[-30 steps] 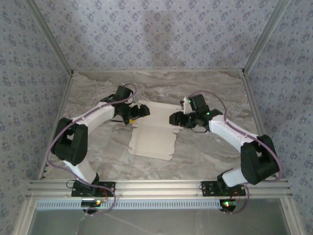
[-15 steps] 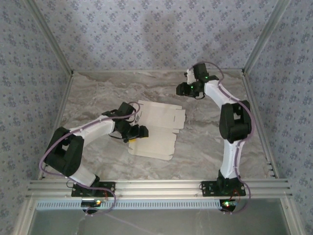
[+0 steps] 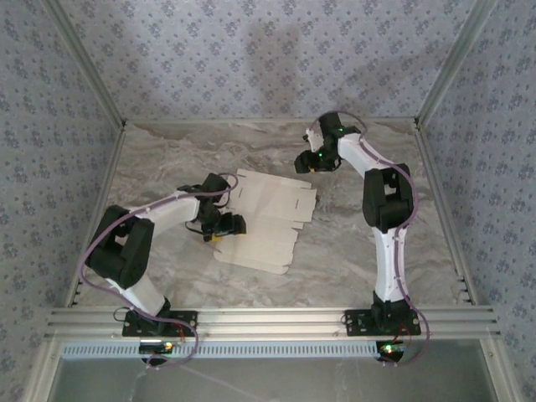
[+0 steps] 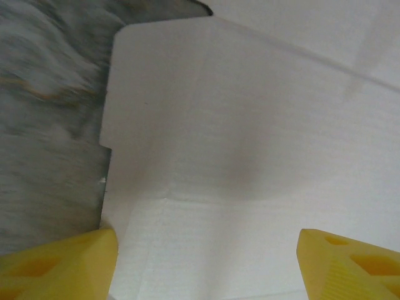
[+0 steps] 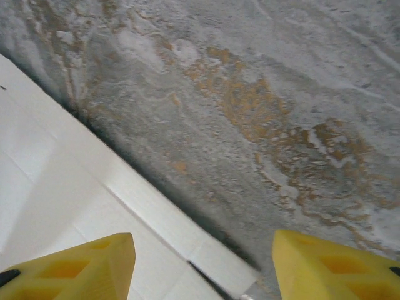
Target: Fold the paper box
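paper box (image 3: 270, 219) lies flat, pale side up. left gripper (image 4: 206, 247) hangs spread over its left edge; right gripper (image 5: 203, 253) hangs spread, empty, at its far edge.

We count: paper box (image 3: 268, 219) ×1, a single flat sheet | arms ×2: left arm (image 3: 163, 208), right arm (image 3: 385, 201) | grippers ×2: left gripper (image 3: 226, 227), right gripper (image 3: 303, 161) | yellow fingertips (image 4: 56, 265) ×4 by our tally, two per gripper | marble table (image 3: 167, 159) ×1
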Available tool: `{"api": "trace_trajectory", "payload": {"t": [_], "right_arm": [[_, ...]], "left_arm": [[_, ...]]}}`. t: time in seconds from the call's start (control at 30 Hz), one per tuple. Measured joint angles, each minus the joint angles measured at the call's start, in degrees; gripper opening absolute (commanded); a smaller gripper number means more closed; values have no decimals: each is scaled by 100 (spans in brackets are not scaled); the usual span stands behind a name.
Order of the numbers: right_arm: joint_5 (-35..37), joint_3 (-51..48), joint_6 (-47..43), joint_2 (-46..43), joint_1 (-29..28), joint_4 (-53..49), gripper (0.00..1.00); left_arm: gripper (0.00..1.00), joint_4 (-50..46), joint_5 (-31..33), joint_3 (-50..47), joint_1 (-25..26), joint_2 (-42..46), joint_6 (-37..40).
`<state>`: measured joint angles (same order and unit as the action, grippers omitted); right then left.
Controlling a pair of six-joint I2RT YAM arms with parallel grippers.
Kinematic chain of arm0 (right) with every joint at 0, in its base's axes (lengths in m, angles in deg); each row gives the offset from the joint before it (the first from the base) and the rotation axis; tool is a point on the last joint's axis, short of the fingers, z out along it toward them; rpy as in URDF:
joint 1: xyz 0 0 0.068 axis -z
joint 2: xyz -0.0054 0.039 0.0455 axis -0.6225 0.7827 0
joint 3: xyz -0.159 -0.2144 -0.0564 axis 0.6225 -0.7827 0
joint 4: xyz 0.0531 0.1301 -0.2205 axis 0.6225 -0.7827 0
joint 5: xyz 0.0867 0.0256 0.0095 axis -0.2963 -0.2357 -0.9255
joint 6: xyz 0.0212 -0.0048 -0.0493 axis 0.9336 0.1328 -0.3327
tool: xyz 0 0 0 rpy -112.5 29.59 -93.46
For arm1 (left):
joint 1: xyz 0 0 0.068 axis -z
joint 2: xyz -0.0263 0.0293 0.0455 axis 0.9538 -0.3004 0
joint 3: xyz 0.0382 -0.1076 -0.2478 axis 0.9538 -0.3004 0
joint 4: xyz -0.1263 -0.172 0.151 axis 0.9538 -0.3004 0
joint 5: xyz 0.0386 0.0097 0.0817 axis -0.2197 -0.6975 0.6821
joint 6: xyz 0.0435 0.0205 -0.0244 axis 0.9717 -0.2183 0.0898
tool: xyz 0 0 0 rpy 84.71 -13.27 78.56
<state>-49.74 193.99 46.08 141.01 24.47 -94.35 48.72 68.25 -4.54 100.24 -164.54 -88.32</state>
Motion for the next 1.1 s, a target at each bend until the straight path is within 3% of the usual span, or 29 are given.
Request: {"api": "trace_trajectory", "payload": {"t": [0.17, 0.27, 0.47, 0.7, 0.9, 1.1], "right_arm": [[66, 531, -284, 369, -2, -258, 67], [-328, 863, -358, 651, 26, -428, 67], [-1344, 997, -420, 1032, 140, -743, 66], [-1816, 997, -433, 1117, 227, -793, 65], [-1971, 909, -433, 1119, 245, -756, 65], [-2065, 876, -468, 1117, 264, -737, 65]], "left_arm": [[76, -236, 734, 326, 2, -190, 190], [75, -339, 1132, 538, 2, -249, 299], [59, -553, 1497, 944, 129, -197, 546], [40, -463, 566, 710, 391, 317, 533], [39, -332, 13, -153, 341, 326, 422], [36, -299, -94, -396, 315, 243, 363]]}}
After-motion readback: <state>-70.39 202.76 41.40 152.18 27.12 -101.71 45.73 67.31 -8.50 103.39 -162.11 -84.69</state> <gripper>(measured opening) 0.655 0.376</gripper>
